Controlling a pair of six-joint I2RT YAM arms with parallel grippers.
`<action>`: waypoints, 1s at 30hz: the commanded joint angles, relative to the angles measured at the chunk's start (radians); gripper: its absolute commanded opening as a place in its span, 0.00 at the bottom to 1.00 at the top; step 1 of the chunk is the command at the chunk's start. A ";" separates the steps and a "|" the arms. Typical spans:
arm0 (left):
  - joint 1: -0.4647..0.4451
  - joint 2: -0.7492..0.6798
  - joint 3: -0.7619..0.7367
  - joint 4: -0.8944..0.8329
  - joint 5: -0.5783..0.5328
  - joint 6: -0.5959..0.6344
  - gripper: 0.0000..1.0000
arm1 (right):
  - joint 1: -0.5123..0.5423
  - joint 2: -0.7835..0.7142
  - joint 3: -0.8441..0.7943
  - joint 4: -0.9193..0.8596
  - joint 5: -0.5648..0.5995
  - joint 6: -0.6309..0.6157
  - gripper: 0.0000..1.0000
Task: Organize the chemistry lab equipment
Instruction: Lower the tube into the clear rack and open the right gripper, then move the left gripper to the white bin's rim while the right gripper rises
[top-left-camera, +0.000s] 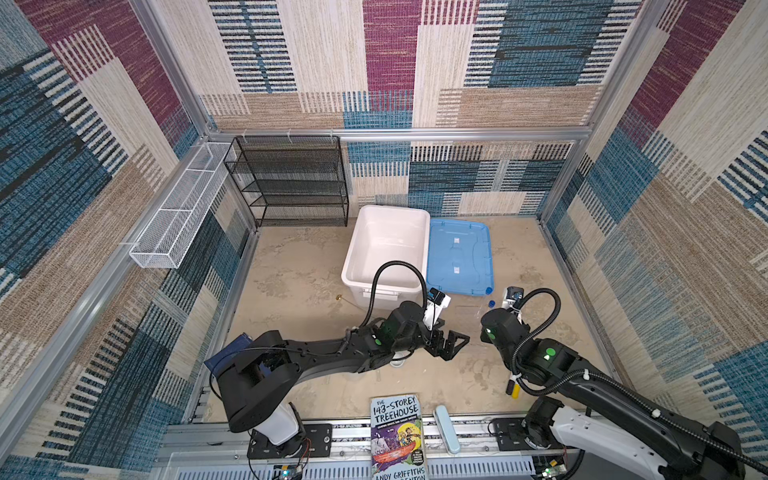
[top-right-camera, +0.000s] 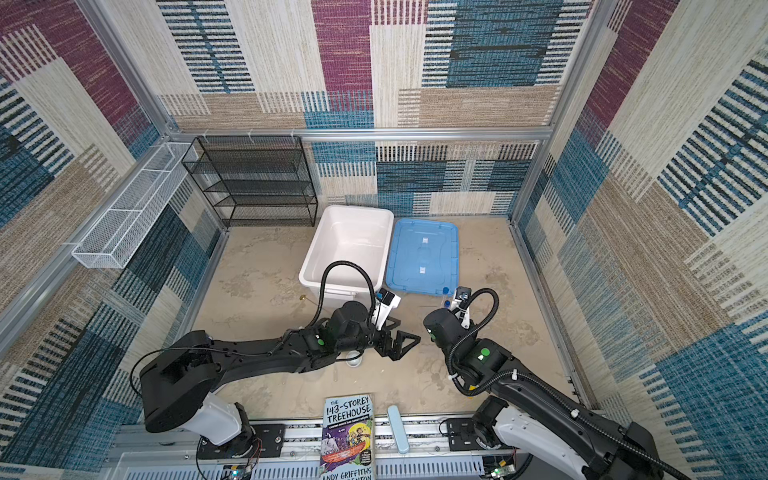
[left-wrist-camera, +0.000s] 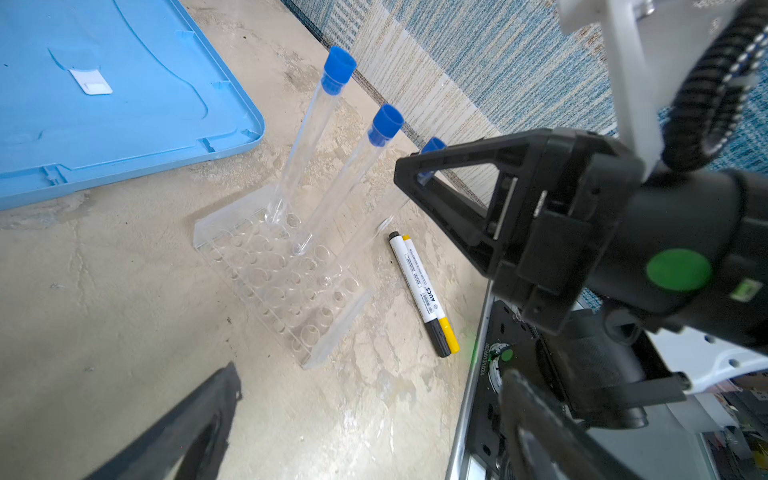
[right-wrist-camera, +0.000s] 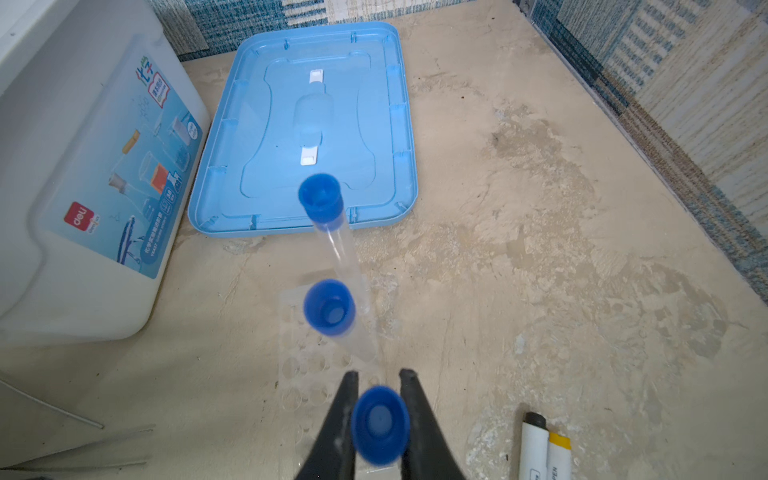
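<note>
The three clear plastic tubes (left-wrist-camera: 345, 185) have royal-blue caps, and the clear acrylic rack (left-wrist-camera: 286, 286) is colourless. The flat plastic lid (top-left-camera: 459, 257) is sky blue with two white tabs. The deep plastic bin (top-left-camera: 359, 245) is white, and its side label (right-wrist-camera: 133, 174) is blue with a red logo. The two white-barrelled markers (left-wrist-camera: 417, 286) have one black cap and one yellow. The tabletop (top-left-camera: 299, 270) is mottled beige. The carpet-clad walls (top-left-camera: 519, 62) show striped patches of blue, magenta, tan and cream. In both top views, the wire shelf (top-left-camera: 291, 183) at eleven o'clock is black, and the mesh basket (top-left-camera: 174, 216) at ten o'clock is white.
</note>
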 joint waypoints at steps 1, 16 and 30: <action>0.001 -0.003 -0.002 0.015 0.010 0.002 0.99 | 0.004 0.015 -0.004 0.038 0.045 -0.001 0.14; 0.000 -0.019 -0.002 0.003 -0.003 0.007 0.99 | 0.004 -0.052 -0.004 0.024 0.027 0.041 0.61; 0.041 -0.220 0.083 -0.199 -0.064 0.108 1.00 | 0.001 -0.173 0.193 0.076 0.014 -0.099 0.99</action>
